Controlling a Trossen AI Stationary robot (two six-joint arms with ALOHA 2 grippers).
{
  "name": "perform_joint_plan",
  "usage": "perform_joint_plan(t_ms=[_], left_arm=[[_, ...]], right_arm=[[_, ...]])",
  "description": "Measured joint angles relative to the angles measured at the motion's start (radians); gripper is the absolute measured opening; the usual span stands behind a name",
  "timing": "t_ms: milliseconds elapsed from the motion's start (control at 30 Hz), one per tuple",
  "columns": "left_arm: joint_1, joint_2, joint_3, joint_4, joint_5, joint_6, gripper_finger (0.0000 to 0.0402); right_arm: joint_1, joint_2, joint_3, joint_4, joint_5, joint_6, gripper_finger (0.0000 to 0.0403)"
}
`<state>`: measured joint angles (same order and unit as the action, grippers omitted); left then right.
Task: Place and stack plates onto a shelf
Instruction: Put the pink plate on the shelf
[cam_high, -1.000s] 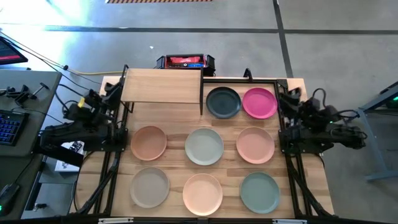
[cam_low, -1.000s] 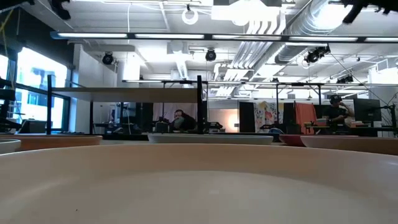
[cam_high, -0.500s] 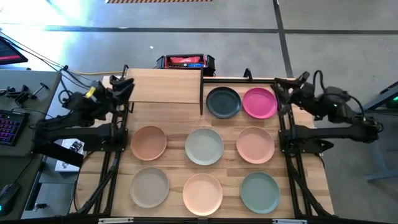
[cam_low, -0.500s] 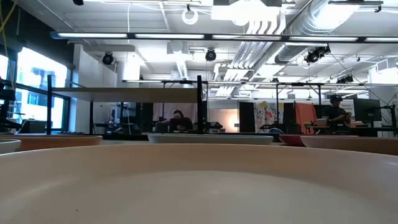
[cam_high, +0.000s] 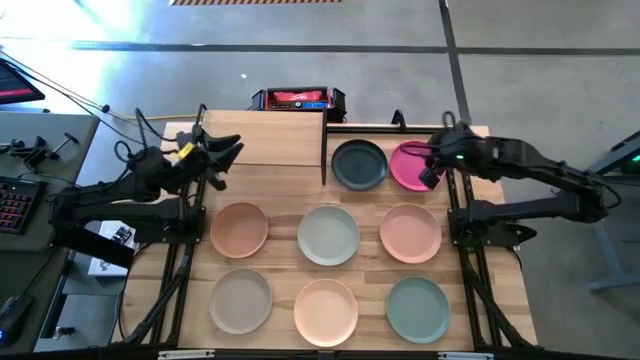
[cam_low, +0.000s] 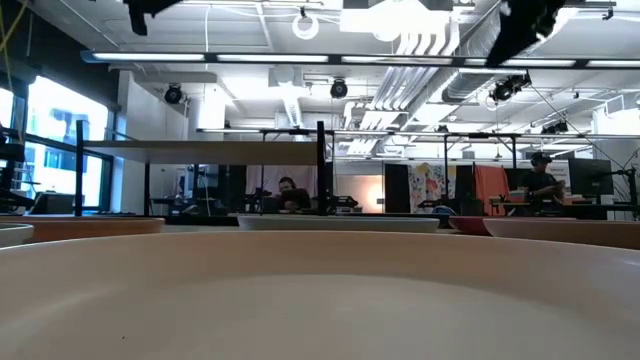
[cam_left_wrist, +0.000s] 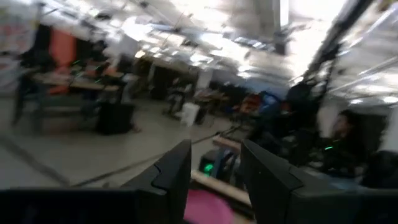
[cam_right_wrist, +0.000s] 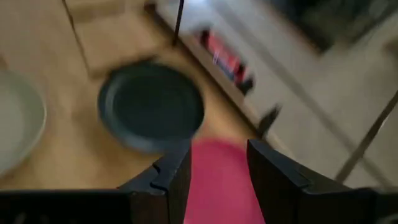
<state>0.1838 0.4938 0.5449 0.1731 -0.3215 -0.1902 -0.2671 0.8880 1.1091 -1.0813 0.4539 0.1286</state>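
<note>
High view: eight plates are seen lying flat and apart on the bench (cam_high: 480, 290), none of them on the shelf (cam_high: 262, 139), a light-wood board at the far left of the bench. In the far row, beside the shelf, the dark grey plate (cam_high: 359, 165) and the magenta plate (cam_high: 413, 166) are set just beside each other. The middle row is made up of a salmon plate (cam_high: 239, 229), a pale sage plate (cam_high: 328, 235) and a pink-peach plate (cam_high: 410, 232); the near row holds a beige-grey plate (cam_high: 240, 300), a peach plate (cam_high: 325, 309) and a muted green plate (cam_high: 417, 308). The right gripper (cam_high: 432, 166) is held above the magenta plate's right edge, and in the right wrist view its jaws are seen spread, with magenta between them and nothing gripped. The left gripper (cam_high: 228, 152) is held above the shelf's left part, its jaws likewise parted and empty in the left wrist view. A red and black device (cam_high: 297, 100) is seen behind the shelf. In the low view, people are seen seated at desks in the room beyond.
</note>
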Motion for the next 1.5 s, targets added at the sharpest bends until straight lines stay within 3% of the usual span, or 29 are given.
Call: perform_joint_plan(t_ms=[200, 367, 600, 1133, 1500], left_arm=[[0.037, 0.056, 0.000, -0.073, -0.134, -0.063, 0.0126], [0.074, 0.092, 0.000, -0.101, -0.108, -0.131, 0.0126], [0.087, 0.127, 0.000, -0.114, -0.052, -0.149, 0.0126], [0.087, 0.137, 0.000, -0.124, -0.051, -0.150, 0.0126], [0.087, 0.137, 0.000, -0.125, -0.051, -0.152, 0.0126]], right_arm=[[-0.095, 0.091, -0.054, -0.043, -0.151, 0.001, 0.0147], [-0.157, 0.164, -0.094, -0.033, -0.270, -0.006, 0.0147], [-0.210, 0.270, -0.161, 0.027, -0.325, 0.002, 0.0147], [-0.218, 0.525, -0.241, 0.186, -0.342, 0.029, 0.0147], [-0.218, 0.639, -0.241, 0.223, -0.273, 0.050, 0.0147]])
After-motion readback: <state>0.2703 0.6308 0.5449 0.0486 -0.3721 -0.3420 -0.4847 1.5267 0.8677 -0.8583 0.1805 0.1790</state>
